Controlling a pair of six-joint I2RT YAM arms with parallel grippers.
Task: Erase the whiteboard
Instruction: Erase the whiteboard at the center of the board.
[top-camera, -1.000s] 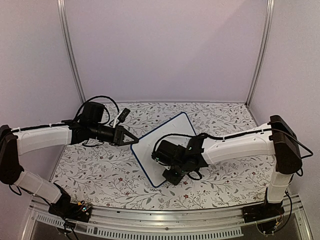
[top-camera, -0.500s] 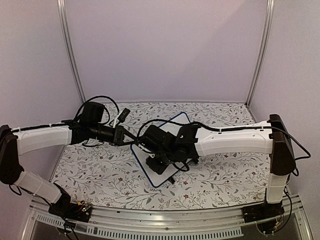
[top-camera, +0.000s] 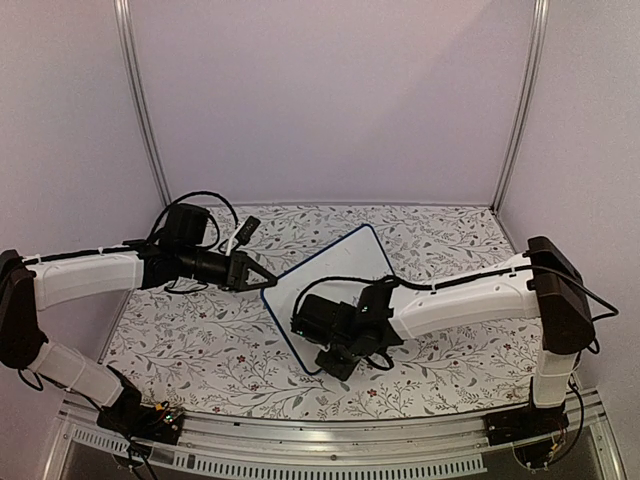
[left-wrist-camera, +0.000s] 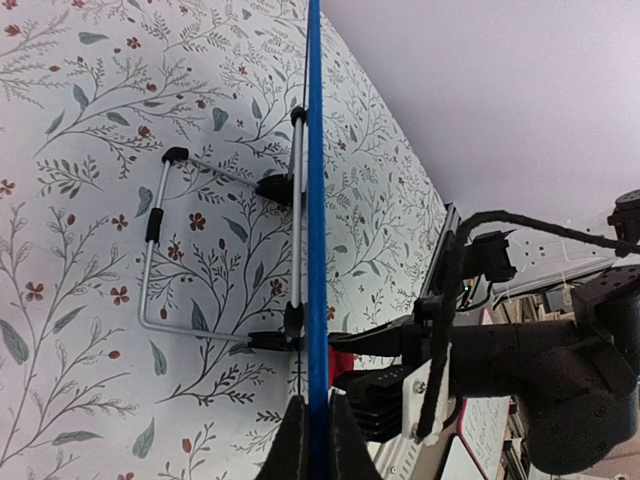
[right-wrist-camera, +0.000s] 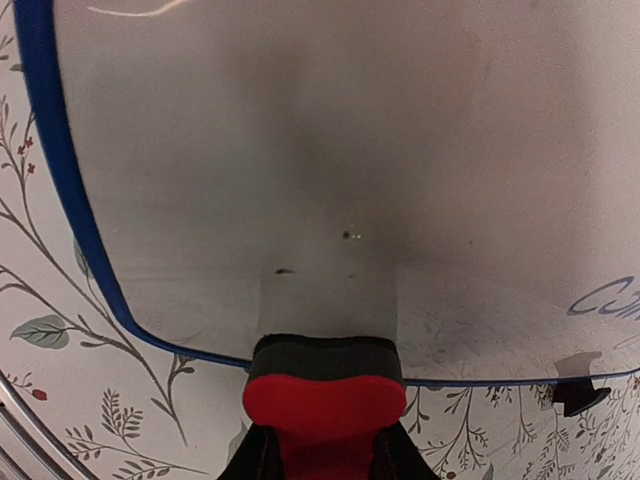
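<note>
Status: whiteboard (top-camera: 340, 262) sits mid-worktop (top-camera: 190, 345), turned diagonally, 1 corner pointing far-right and 1 pointing near. It doesn't lie flat but is raised at the left corner.

Left end effector (top-camera: 268, 283) reaches in from the left and is clamped on the board's left corner. In the left wrist view we see the whiteboard (left-wrist-camera: 316, 200) edge-on, its blue rim running straight into the end effector. The 2 fingers (left-wrist-camera: 293, 447) are almost together, with only the thin rim between them. The board's wire stand (left-wrist-camera: 155, 250) shows on its back side, against the floral worktop.

Right end effector (top-camera: 336, 358) sits over the board's near corner, its arm coming in from the right. In the right wrist view it pinches a red block (right-wrist-camera: 325, 408), closed down to the block's width. The block's dark pad (right-wrist-camera: 325, 355) faces the board and overlaps the blue rim on the edge nearest the end effector. We can't confirm from these views whether the pad is actually pressed on.

The board face in that view is mostly white. We see 1 blue marker scrawl (right-wrist-camera: 603, 297) at the right edge and a few dark specks (right-wrist-camera: 347, 235) mid-board. A black foot (right-wrist-camera: 578, 394) pokes out under the rim at lower right.
</note>
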